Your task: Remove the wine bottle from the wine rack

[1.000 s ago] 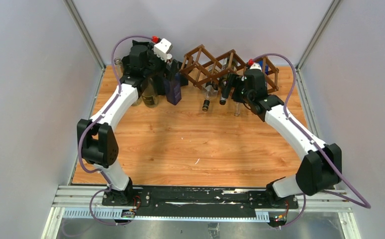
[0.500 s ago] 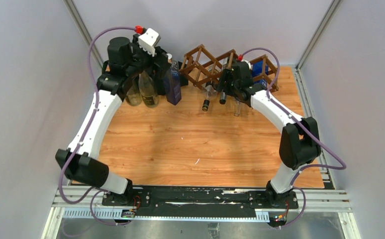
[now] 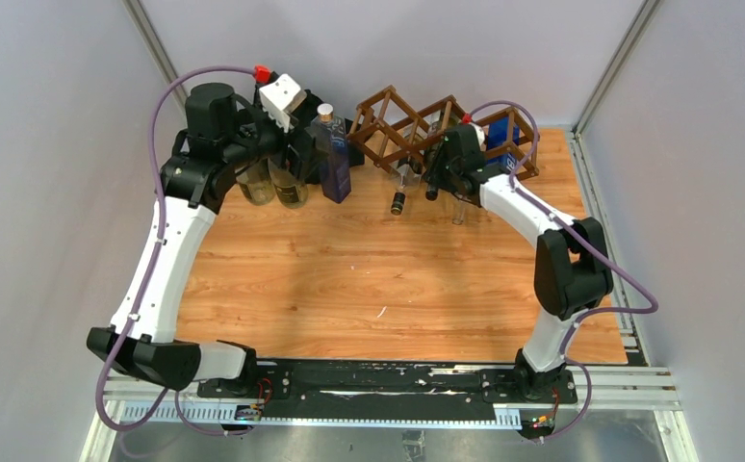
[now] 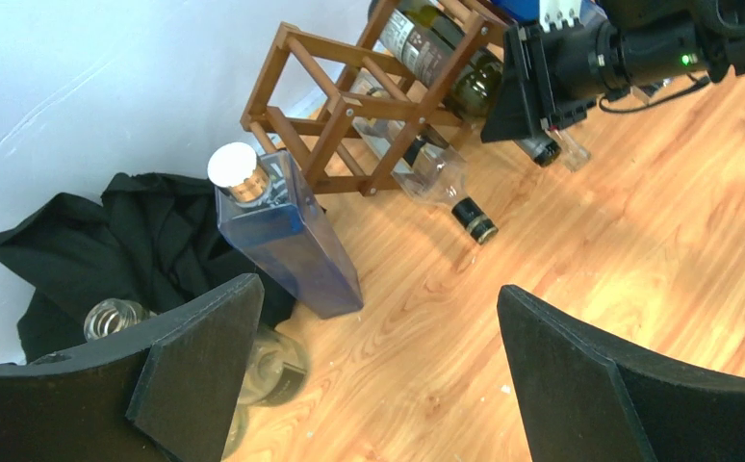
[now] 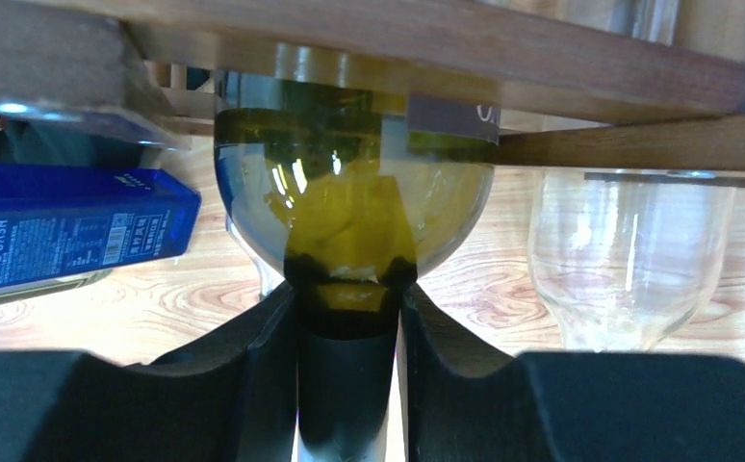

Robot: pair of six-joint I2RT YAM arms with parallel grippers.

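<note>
Now | right tool (image 5: 346, 313) clamps olive-green wine bottle (image 5: 349, 192) neck | left tool (image 4: 376, 296) wide

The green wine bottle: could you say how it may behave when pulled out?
The green wine bottle looks glass: probably rigid, fragile, its neck slippery between the fingers. Round, it may roll once off the wine rack.

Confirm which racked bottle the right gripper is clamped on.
The olive-green wine bottle: the right gripper is shut on its neck. The clear bottle in the next cell is untouched.
</note>
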